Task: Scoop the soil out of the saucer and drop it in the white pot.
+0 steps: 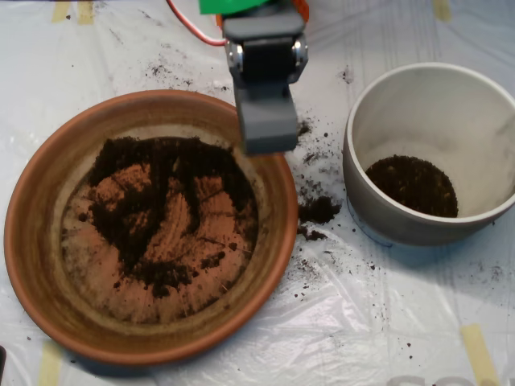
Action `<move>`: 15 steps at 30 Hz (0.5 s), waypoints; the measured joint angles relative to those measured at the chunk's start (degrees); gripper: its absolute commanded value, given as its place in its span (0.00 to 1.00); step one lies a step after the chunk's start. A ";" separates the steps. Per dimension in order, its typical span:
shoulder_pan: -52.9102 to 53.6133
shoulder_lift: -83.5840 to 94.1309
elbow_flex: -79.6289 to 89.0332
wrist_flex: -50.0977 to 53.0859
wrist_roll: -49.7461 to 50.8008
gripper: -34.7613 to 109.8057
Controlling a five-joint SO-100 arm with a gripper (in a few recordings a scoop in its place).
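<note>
The grey gripper (269,129) hung over the upper right rim of the terracotta saucer (32,241); whether its fingers were apart or together could not be told. Dark soil (161,201) lay smeared across the saucer's floor, a smaller heap sat inside the white pot (418,88) to the right, and crumbs (318,211) dotted the plastic-covered worktop (362,322) between them.

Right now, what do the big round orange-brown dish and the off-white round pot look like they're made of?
The big round orange-brown dish looks like unglazed terracotta: matte clay colour with a pale whitish ring inside. The off-white round pot looks like ceramic, judging by its thick rim and smooth, faintly sheened walls, though hard plastic can't be ruled out.
</note>
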 measured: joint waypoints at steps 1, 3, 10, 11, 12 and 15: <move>-0.97 -0.79 -2.55 1.32 0.44 0.24; -3.16 -3.08 -7.56 3.60 1.32 0.24; -12.66 -15.29 -27.42 10.81 3.69 0.24; -14.06 -17.31 -30.15 11.69 3.87 0.24; -15.38 -19.07 -32.78 12.83 3.87 0.24; -18.98 -22.50 -37.79 14.50 4.31 0.24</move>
